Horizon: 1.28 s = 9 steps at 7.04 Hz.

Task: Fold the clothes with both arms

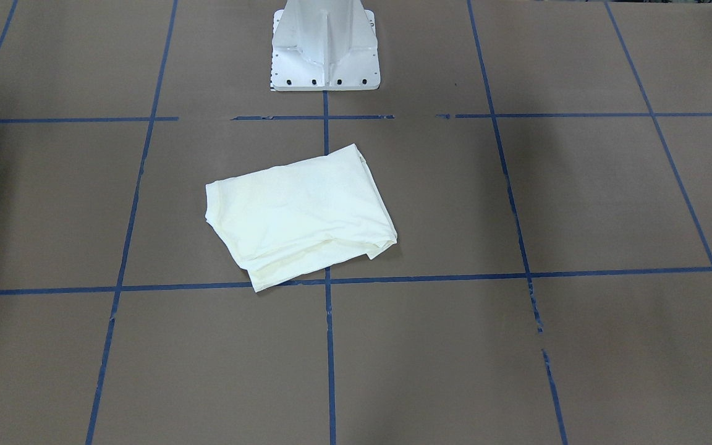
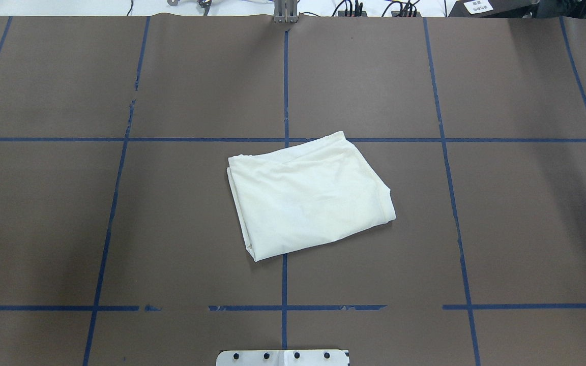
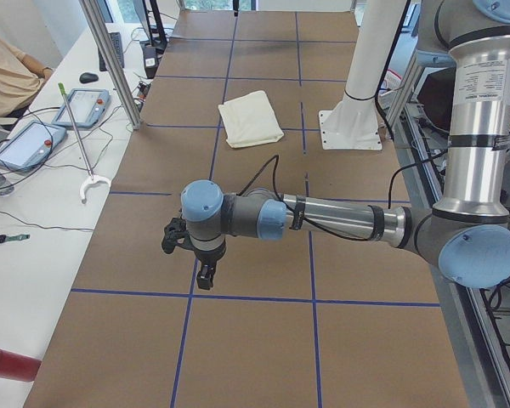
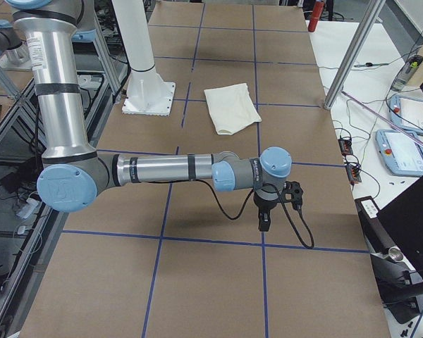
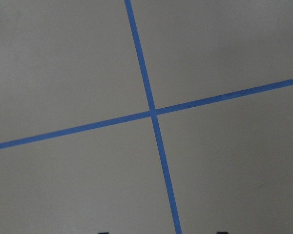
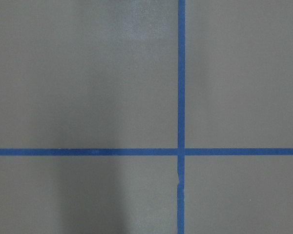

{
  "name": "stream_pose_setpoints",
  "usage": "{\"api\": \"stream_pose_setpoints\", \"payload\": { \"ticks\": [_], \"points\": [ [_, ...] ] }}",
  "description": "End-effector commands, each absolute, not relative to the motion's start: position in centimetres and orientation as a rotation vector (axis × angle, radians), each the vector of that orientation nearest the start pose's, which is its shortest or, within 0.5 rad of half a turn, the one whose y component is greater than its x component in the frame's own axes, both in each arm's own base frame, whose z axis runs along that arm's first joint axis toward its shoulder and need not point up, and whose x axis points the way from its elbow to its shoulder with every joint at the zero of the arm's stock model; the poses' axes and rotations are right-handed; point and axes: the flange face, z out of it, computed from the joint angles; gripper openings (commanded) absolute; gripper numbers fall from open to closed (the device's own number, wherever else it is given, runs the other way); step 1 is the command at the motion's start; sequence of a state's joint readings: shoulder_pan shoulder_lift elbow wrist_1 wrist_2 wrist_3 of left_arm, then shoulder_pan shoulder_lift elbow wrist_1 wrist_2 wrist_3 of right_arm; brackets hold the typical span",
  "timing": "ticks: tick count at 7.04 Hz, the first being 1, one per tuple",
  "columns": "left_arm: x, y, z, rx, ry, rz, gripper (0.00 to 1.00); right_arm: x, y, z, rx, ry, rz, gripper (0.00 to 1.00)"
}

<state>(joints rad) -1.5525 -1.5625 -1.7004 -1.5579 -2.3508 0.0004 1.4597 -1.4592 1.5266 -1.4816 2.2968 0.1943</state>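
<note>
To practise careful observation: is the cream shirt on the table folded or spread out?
Folded. The shirt lies as a compact rectangle, with stacked layers showing along one edge and no sleeves sticking out.

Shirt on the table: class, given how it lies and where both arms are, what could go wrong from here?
1. The shirt lies skewed to the tape lines, lower layers poking out along one edge; another fold would likely carry that unevenness on.
2. A pinch at that stacked edge may catch only the top layer and open the fold.
3. The left gripper and right gripper hang far off; their wrist cameras show only table, so re-approach starts blind.
</note>
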Motion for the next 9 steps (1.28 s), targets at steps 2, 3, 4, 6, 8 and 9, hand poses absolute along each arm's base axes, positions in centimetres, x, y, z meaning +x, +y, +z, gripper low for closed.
{"api": "stream_pose_setpoints", "payload": {
  "ticks": [2, 3, 4, 6, 8, 9],
  "points": [
    [-3.9, -48.9, 60.3, 0.055, 0.767, -0.013, 1.0, -0.1, -54.6, 65.6, 0.027, -0.692, 0.019, 1.0],
    [-3.9, -48.8, 60.2, 0.057, 0.769, -0.011, 1.0, -0.2, -55.0, 65.8, 0.028, -0.696, 0.023, 1.0],
    [-3.9, -49.0, 57.4, 0.11, 0.772, 0.01, 1.0, -0.4, -55.6, 65.0, 0.04, -0.704, 0.015, 1.0],
    [-4.0, -48.9, 55.0, 0.159, 0.776, 0.028, 1.0, -0.8, -55.4, 65.3, 0.007, -0.756, 0.016, 1.0],
    [-4.1, -48.5, 53.3, 0.193, 0.777, 0.044, 1.0, -0.6, -54.3, 65.0, -0.004, -0.777, 0.01, 1.0],
    [-4.1, -48.8, 52.7, 0.205, 0.784, 0.05, 1.0, 0.2, -54.3, 64.1, 0.025, -0.78, 0.001, 1.0]
  ]
}}
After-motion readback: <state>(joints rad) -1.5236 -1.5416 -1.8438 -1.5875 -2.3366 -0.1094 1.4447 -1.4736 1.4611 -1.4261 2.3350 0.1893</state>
